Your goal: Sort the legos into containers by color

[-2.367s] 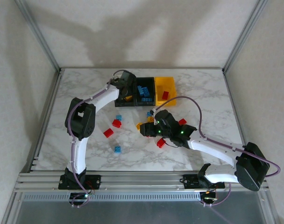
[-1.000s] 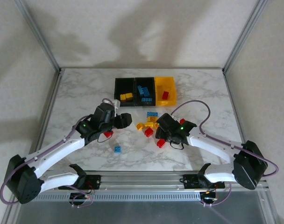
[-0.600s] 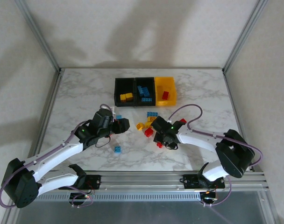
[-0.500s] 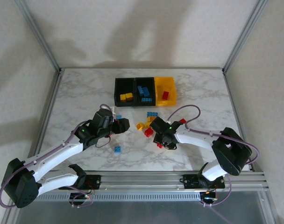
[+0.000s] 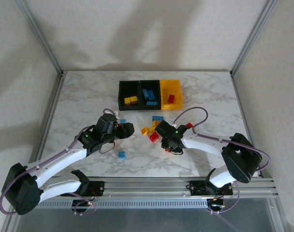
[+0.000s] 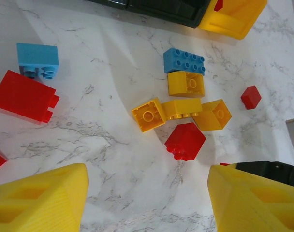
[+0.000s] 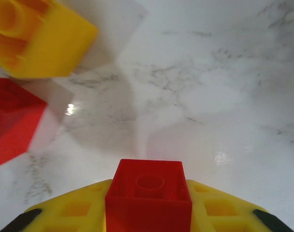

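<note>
The left gripper [image 6: 147, 181] is hovering over the white marble-patterned table top [image 5: 89, 92]. Its yellow fingers [image 6: 40, 198] are standing wide apart and are holding nothing. Below it, a light blue studded plastic brick [image 6: 38, 59] is lying just beside a large red plastic brick [image 6: 23, 96]. Further right, four yellow studded plastic bricks [image 6: 183, 107] are lying in a cluster, between a blue eight-stud plastic brick [image 6: 183, 60] and a red tilted plastic brick [image 6: 185, 140].

At the far side, three bins are standing in a row. The left black plastic bin [image 5: 122, 92] is containing yellow bricks, the middle black plastic bin [image 5: 156, 87] blue ones, and the yellow plastic bin [image 5: 177, 87] a red one.

The right gripper [image 7: 148, 215] is pinching a small red plastic brick [image 7: 148, 186], low over the table top.
</note>
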You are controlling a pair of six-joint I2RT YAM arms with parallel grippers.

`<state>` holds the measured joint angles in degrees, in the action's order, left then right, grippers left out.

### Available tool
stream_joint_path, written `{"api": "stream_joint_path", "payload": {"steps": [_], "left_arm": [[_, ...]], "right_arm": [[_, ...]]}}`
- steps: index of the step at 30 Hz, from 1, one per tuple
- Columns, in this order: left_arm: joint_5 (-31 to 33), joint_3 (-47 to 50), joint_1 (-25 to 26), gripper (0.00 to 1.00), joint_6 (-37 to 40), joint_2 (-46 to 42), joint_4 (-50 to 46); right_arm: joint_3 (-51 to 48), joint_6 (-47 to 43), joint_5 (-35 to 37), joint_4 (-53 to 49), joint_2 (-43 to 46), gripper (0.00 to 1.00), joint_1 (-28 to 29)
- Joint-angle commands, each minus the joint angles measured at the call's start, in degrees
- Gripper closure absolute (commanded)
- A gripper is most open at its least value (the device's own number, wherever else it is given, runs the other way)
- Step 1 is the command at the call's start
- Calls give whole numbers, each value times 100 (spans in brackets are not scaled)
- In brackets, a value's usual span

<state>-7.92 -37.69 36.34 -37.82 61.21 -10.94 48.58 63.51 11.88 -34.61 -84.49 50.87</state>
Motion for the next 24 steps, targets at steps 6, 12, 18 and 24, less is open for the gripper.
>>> {"api": "stream_joint_path", "payload": {"steps": [6, 12, 18, 24], "left_arm": [[-158, -192, 40, 34, -273, 260, 489], [-140, -660, 44, 34, -366, 741, 654], [-150, -956, 41, 34, -431, 1056, 745], [-144, -1021, 40, 34, -457, 1172, 710]], "right_arm": [[1125, -1019, 597, -472, 439, 66, -826], [2198, -1958, 417, -152, -133, 65, -1838], [3389, -2588, 41, 174, -1343, 64, -2464], [4510, -2834, -386, 193, -2534, 63, -2779]]}}
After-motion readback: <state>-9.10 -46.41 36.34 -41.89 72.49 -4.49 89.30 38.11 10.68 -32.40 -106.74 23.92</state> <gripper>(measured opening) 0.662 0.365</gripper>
